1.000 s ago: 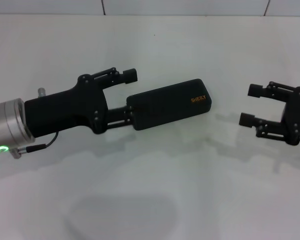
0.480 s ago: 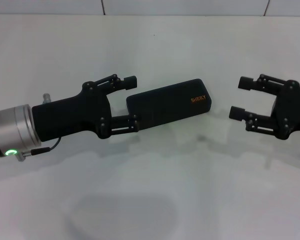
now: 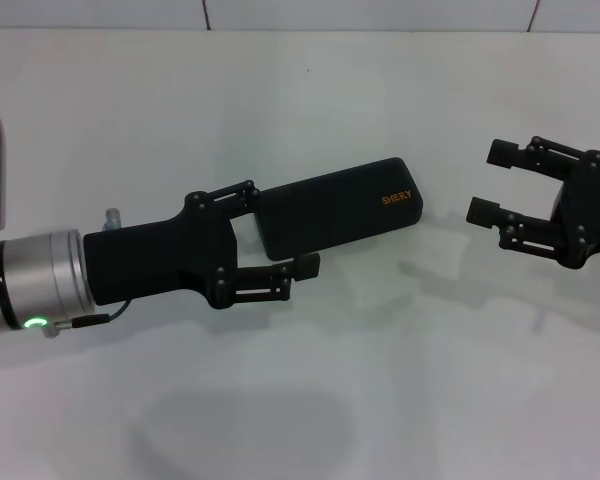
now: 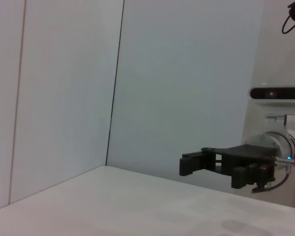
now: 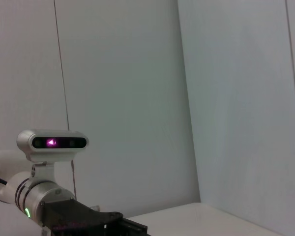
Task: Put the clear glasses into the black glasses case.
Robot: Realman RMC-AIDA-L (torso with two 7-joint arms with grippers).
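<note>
Black glasses case [image 3: 338,208] shut on white table [image 3: 300,400], white-walled room.

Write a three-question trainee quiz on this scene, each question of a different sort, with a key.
1. True or false: the black glasses case lies shut on the table.
2. Which gripper is nearer the case? A. left gripper B. right gripper
3. Fill in: the lettering on the lid is ____ in colour.

Key:
1. True. The lid is down; no lining shows.
2. A. Its open jaws hover above the case's unlettered end; the right gripper hangs open, apart from the lettered end.
3. Orange.
</note>
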